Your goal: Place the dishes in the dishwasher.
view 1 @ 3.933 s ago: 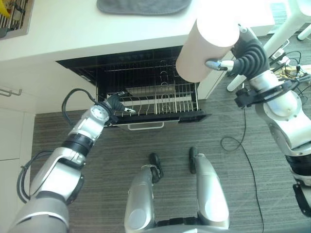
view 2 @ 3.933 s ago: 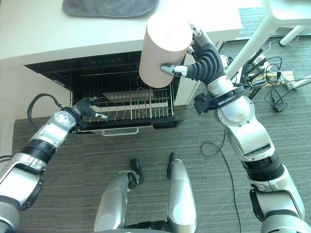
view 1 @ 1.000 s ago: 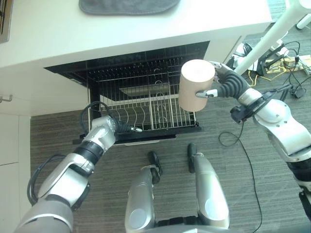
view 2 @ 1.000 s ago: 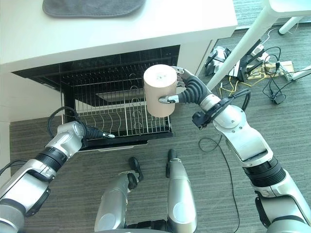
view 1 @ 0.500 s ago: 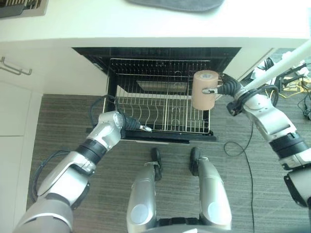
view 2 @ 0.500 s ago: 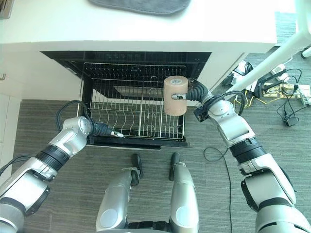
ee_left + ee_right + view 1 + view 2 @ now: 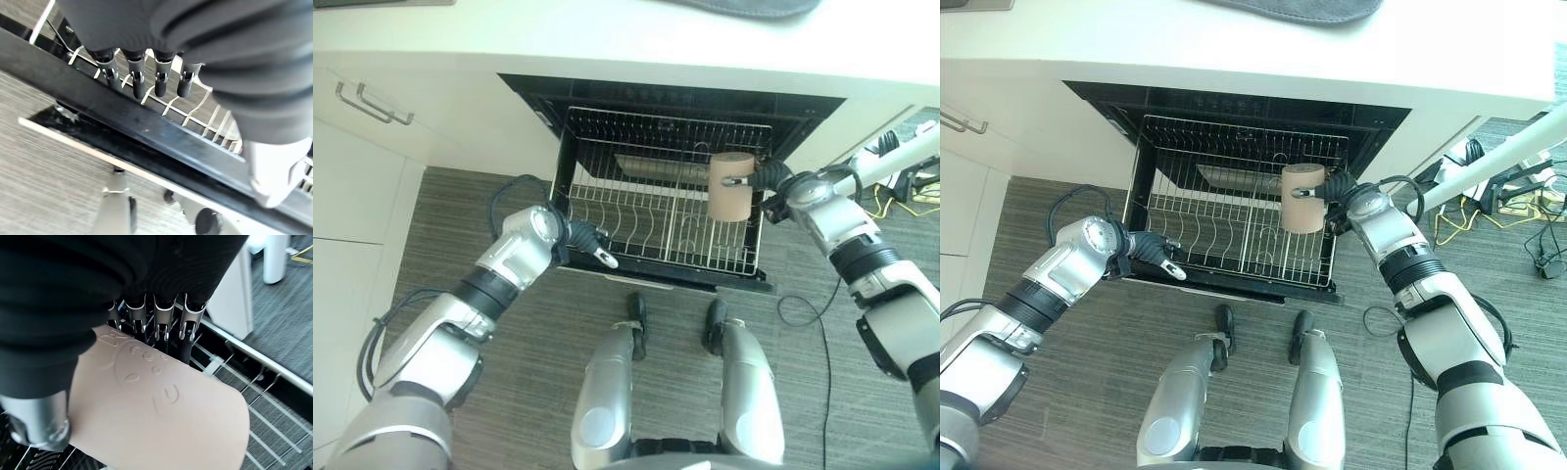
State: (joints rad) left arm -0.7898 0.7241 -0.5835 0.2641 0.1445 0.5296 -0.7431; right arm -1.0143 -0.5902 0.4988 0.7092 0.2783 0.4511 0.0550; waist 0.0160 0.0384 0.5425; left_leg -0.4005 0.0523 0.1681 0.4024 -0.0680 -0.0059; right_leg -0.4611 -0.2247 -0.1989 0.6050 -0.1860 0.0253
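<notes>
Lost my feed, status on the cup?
Right hand shut on tan cup, over the pulled-out rack's right side. Left hand open at rack front. Nothing blocking.

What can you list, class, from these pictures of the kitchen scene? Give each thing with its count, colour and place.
cup: one, beige, held over the right side of the rack.
dish rack: one, silver wire, pulled out of the dishwasher.
dishwasher: one, black inside, open under the counter.
counter: one, white, above the dishwasher.
mat: one, grey, on the counter's far edge.
right hand: curled round the cup.
left hand: at the rack's front left edge, fingers fairly straight.
</notes>
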